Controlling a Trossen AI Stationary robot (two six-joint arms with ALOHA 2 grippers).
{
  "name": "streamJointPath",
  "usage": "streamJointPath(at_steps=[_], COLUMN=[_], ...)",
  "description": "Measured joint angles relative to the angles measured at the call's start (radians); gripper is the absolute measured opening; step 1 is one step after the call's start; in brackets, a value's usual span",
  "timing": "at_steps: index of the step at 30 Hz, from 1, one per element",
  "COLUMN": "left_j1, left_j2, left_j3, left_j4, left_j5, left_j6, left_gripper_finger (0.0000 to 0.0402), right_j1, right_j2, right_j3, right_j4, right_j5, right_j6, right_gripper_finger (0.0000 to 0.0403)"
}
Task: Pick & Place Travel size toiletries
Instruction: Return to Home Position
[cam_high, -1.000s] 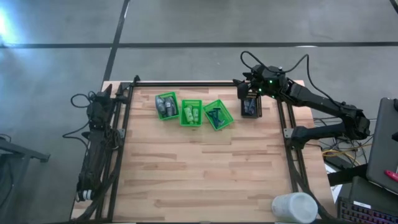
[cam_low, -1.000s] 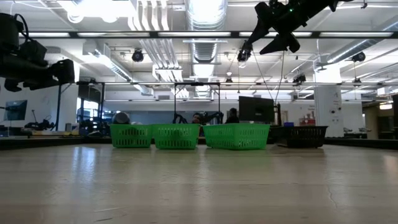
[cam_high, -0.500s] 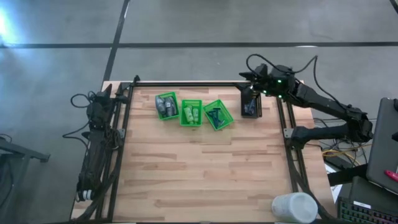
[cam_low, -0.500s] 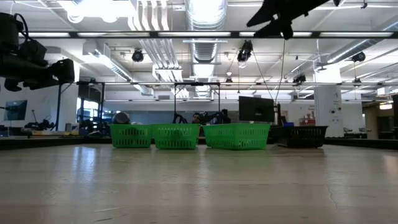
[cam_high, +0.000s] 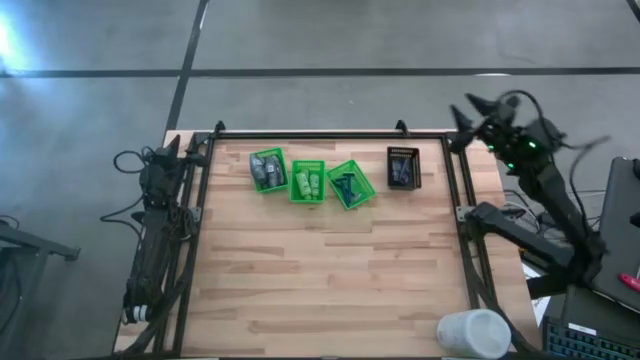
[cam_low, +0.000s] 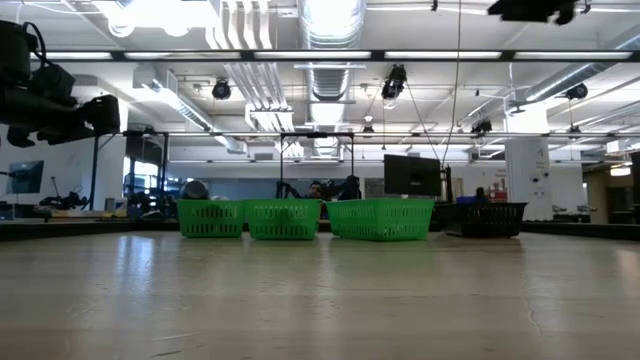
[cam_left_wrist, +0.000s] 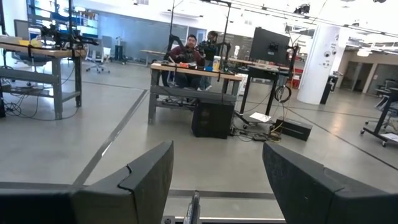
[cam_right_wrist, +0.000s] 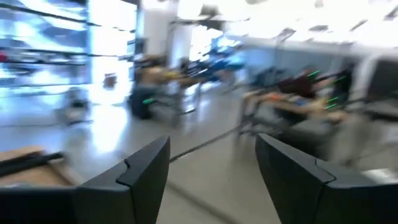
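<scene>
The pale wooden tabletop (cam_high: 330, 280) carries three bright green mesh baskets (cam_low: 282, 220) holding the travel size toiletries (cam_high: 267, 172), seemingly tubes, bottles and sticks. Beyond the far right corner, well apart from them, the right gripper (cam_right_wrist: 212, 142) hangs with fingers spread, empty. At the left edge, the left gripper (cam_left_wrist: 217, 148) is likewise spread.

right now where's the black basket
In the high view the black basket sits near the far edge of the table, on its right side. It stands just right of the nearest green basket, with a gap between them.
</scene>
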Motion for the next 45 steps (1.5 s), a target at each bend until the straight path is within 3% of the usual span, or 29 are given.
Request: streamJointPath(at_steps=[6, 13, 16, 25, 33, 45], left_j1=[0.000, 0.000, 0.000, 0.000, 0.000, 0.000], left_j2=[0.000, 0.000, 0.000, 0.000, 0.001, 0.001], left_j3=[0.000, 0.000, 0.000, 0.000, 0.000, 0.000], left_j4=[0.000, 0.001, 0.001, 0.004, 0.000, 0.000], left_j5=[0.000, 0.000, 0.000, -0.001, 0.000, 0.000], left_j6=[0.000, 0.000, 0.000, 0.000, 0.000, 0.000], left_gripper_finger=[0.0252, 0.0252, 0.0252, 0.0252, 0.0252, 0.0252], right_j1=[-0.222, -0.522, -0.599, -0.618, -0.616, -0.614], right_j2=[-0.168, -0.253, -0.294, -0.434, -0.431, -0.434], right_j3=[-0.048, -0.103, -0.163, -0.369, -0.537, -0.744], right_j4=[-0.002, -0.030, -0.018, 0.040, 0.164, 0.402], right_j5=[-0.002, 0.000, 0.000, -0.001, 0.000, -0.003], right_j6=[-0.100, -0.090, -0.081, -0.026, 0.079, 0.077], right_gripper_finger=[0.0222, 0.0224, 0.0233, 0.0264, 0.0287, 0.0323])
